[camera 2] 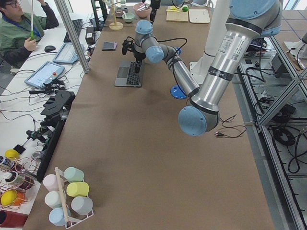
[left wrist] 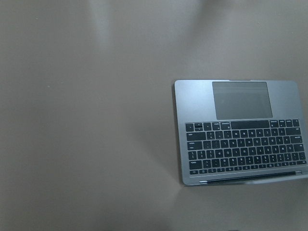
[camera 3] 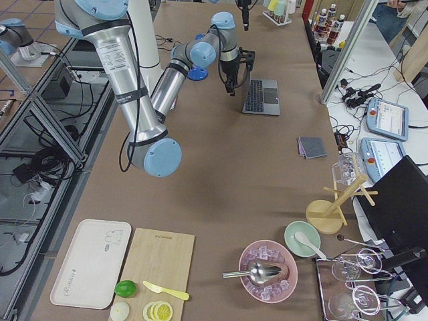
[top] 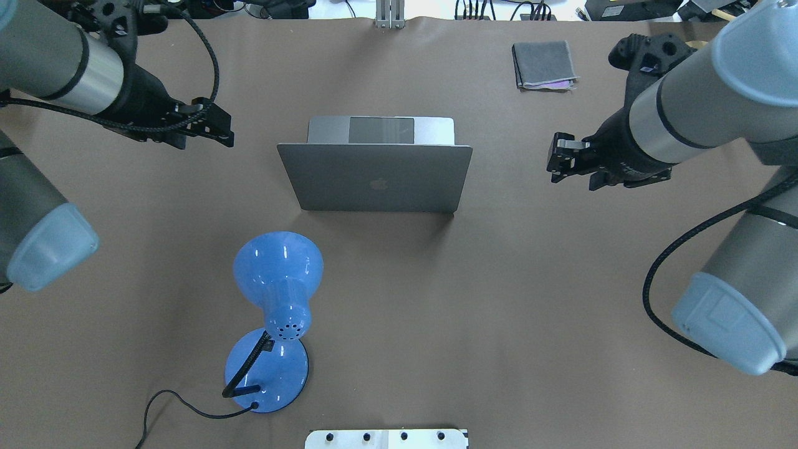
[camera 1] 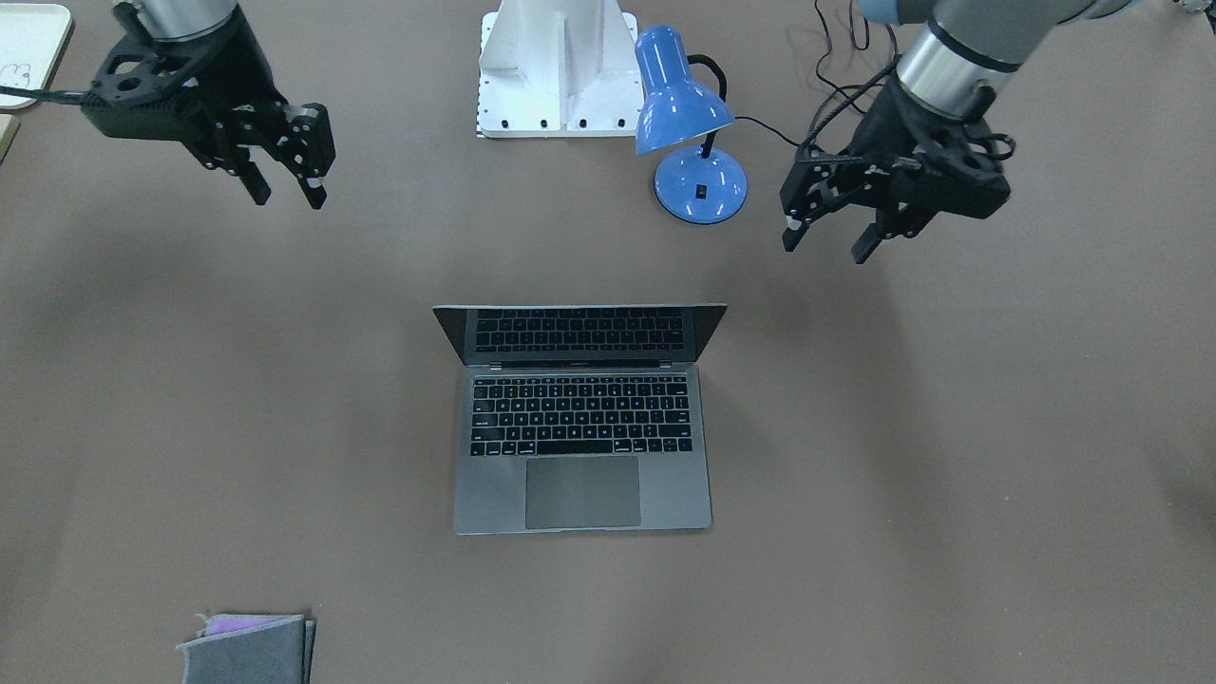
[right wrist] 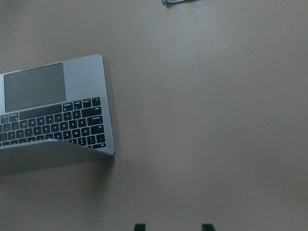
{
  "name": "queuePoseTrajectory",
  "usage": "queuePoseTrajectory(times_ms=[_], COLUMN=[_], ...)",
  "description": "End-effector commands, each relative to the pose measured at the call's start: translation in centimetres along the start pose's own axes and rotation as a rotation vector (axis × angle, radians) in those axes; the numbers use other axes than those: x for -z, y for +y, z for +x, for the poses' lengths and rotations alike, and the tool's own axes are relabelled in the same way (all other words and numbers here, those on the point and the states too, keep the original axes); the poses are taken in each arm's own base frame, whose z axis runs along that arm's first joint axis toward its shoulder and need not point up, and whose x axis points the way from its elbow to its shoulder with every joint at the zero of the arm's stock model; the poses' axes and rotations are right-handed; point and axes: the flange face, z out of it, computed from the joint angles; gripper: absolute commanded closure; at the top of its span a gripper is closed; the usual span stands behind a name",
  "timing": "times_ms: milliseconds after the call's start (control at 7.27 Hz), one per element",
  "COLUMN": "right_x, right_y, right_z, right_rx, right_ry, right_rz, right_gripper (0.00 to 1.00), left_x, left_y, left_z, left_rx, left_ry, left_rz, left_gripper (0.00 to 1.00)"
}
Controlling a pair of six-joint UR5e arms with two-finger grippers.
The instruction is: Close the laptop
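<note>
- The laptop (camera 1: 581, 418) is set open at the middle of the brown surface (camera 1: 950, 494), with the hinge toward the robot and the trackpad toward the operators' side.
- Front-facing view: keyboard, trackpad and dark screen are all seen, with the keys mirrored in the screen. The lid's back is hidden here.
- Overhead view: the reverse. The lid's back and its dark logo are seen, the keyboard is masked, and only a strip of deck with the trackpad shows past the lid's top edge.
- Left pincer (camera 1: 825, 245): fingers are spread wide and nothing is held. It is hung in the air at 9 o'clock of the laptop in the overhead view, well apart from it.
- Right pincer (camera 1: 288, 196): also spread wide and empty. It is at 3 o'clock of the laptop overhead, well apart.
- Right wrist view: two fingertips (right wrist: 139, 226) are caught at the bottom edge, apart, with bare surface between them. The laptop's corner is at 9 o'clock of the frame, and the lid edge is laid across the lower keys.
- Left wrist view: the whole keyboard deck is seen at 3 o'clock of the frame. Finger spread cannot be told from this view alone.
- A blue desk lamp (top: 277, 274) is at 7 o'clock of the laptop overhead.
- A folded grey cloth (top: 543, 64) is at 2 o'clock, with a pink layer seen at its edge.
- Side views: both pincers are too small for the gap to be read.
</note>
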Motion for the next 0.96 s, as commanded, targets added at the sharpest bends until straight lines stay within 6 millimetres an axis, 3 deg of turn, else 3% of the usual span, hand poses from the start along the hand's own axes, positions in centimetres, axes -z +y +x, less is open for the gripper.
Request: queuePoseTrajectory(times_ms=[0, 275, 688, 826], right_x=[-1.0, -2.9, -4.3, -4.8], right_y=[2.3, 2.5, 1.9, 1.7], right_z=[-2.9, -5.8, -10.1, -10.3], right_rx=[0.014, -0.042, -0.081, -0.085], right_ry=[-0.010, 0.009, 0.011, 0.022], right_rz=[-0.021, -0.012, -0.006, -0.004], right_gripper=[1.00, 1.00, 1.00, 1.00], left_x=[-2.6, -4.2, -6.6, -6.9], left_y=[2.2, 1.6, 2.0, 2.3], left_z=[4.3, 6.3, 7.5, 7.8], left_rx=[0.023, 0.026, 0.022, 0.032], left_ry=[0.007, 0.001, -0.016, -0.015], left_rz=[-0.010, -0.012, -0.045, -0.052], left_gripper=[1.00, 1.00, 1.00, 1.00])
